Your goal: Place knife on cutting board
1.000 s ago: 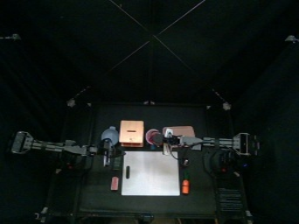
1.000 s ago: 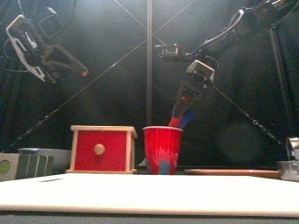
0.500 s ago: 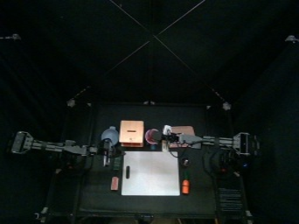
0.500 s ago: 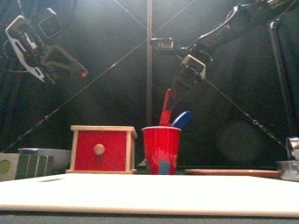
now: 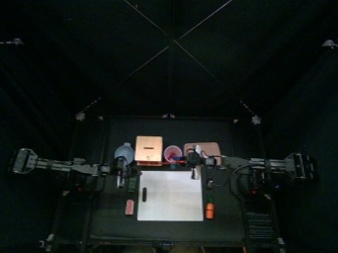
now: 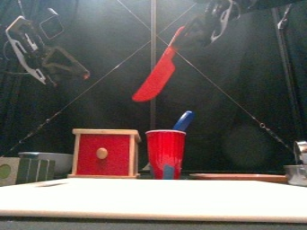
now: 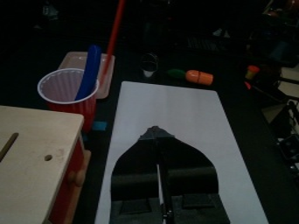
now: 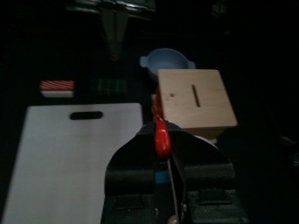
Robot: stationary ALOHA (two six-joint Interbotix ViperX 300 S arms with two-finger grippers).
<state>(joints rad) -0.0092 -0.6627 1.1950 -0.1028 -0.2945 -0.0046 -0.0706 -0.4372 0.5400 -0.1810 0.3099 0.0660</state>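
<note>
The red knife (image 6: pixel 157 74) hangs tilted in the air, blade down, above the red cup (image 6: pixel 167 154). My right gripper (image 6: pixel 206 18) is shut on its handle near the top of the front view. The right wrist view shows the knife (image 8: pixel 159 136) running out from between my jaws (image 8: pixel 169 166). The white cutting board (image 5: pixel 175 196) lies flat in front of the cup, also seen close by (image 6: pixel 144 199). A blue utensil (image 6: pixel 184 119) still stands in the cup. My left gripper (image 7: pixel 158 140) hovers shut beside the board (image 7: pixel 163 105), holding nothing.
A wooden box (image 6: pixel 106 153) with a red front stands left of the cup. A pinkish tray (image 5: pixel 204 150) sits behind the board at the right. An orange object (image 5: pixel 209 210) and a small red one (image 5: pixel 129 207) lie beside the board.
My right gripper shut on the knife in the cup and lifted it up clear of the cup. The left arm has stayed in place.
</note>
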